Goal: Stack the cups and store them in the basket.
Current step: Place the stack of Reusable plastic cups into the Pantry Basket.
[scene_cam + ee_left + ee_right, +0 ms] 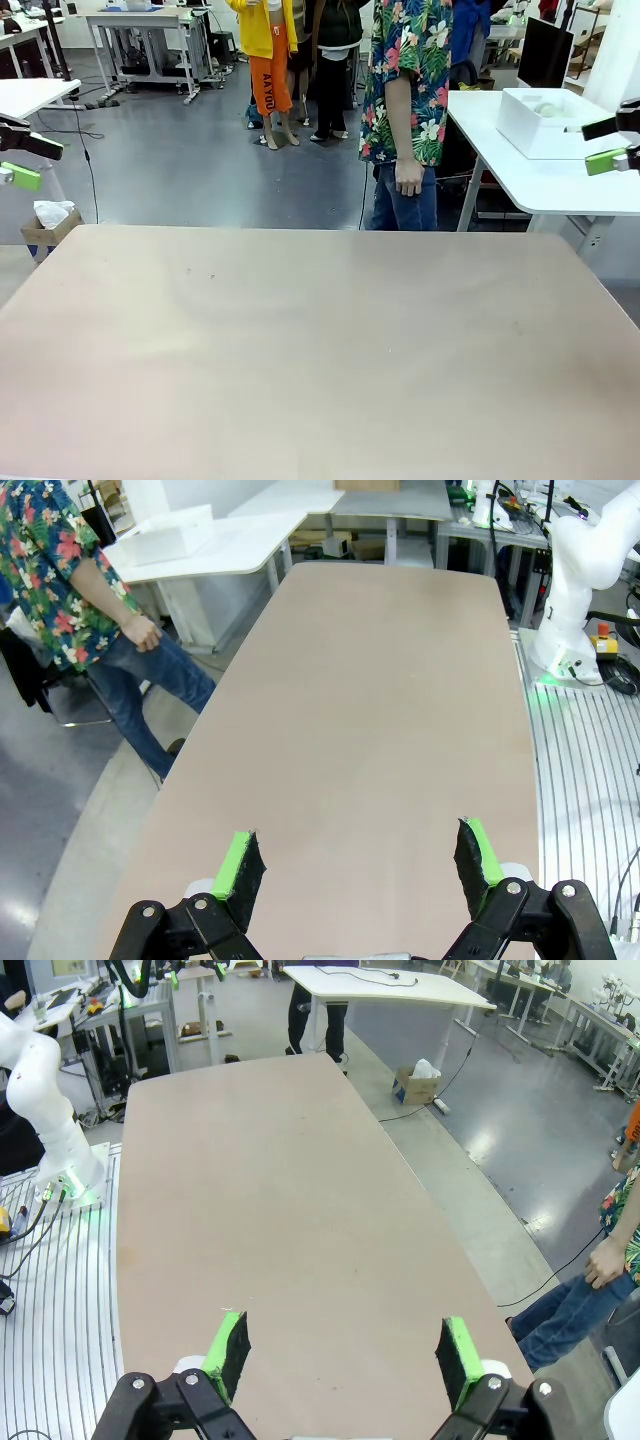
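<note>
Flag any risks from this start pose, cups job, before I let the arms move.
1. The basket sits on the side table, not on the work table, close to the open right gripper; a swing could clip it.
2. The person stands at the far edge with a hand hanging low, near any reach across.
3. Left gripper is open too; nothing is staged to grasp yet.

text: "AAYOU" (uncertain) | on: orange shorts (270, 82) | background

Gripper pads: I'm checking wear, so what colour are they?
Black pads on bright green backings, clearest in the left wrist view.
</note>
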Controlling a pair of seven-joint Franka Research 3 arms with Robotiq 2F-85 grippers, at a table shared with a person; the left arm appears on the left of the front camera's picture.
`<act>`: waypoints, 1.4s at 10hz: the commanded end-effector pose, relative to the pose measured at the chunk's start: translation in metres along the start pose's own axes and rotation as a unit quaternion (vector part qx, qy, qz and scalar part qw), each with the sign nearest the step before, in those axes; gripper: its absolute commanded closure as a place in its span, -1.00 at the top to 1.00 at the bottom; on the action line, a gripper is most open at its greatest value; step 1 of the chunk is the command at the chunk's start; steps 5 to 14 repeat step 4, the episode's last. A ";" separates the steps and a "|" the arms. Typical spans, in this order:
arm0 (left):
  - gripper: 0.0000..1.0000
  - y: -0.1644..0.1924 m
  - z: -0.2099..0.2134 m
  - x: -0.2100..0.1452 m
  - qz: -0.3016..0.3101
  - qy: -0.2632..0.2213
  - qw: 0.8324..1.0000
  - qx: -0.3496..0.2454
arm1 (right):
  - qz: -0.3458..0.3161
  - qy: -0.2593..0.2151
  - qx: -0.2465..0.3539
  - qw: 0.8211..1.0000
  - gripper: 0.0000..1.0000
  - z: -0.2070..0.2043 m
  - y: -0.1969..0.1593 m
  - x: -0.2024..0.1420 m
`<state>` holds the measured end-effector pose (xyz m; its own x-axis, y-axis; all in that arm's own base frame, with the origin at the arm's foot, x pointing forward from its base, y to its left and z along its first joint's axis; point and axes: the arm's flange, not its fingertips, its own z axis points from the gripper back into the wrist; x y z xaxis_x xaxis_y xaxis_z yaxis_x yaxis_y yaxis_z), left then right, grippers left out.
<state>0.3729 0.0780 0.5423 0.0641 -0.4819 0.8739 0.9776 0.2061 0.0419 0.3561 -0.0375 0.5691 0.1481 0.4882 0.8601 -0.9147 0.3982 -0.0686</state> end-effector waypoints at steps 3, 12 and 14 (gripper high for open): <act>1.00 -0.001 0.000 0.001 -0.005 -0.003 1.000 0.001 | 0.000 -0.009 0.002 1.000 1.00 0.000 -0.001 0.002; 1.00 -0.001 0.000 0.001 -0.005 -0.003 1.000 0.001 | 0.000 -0.009 0.002 1.000 1.00 0.000 -0.001 0.002; 1.00 -0.001 0.000 0.001 -0.005 -0.003 1.000 0.001 | 0.000 -0.009 0.002 1.000 1.00 0.000 -0.001 0.002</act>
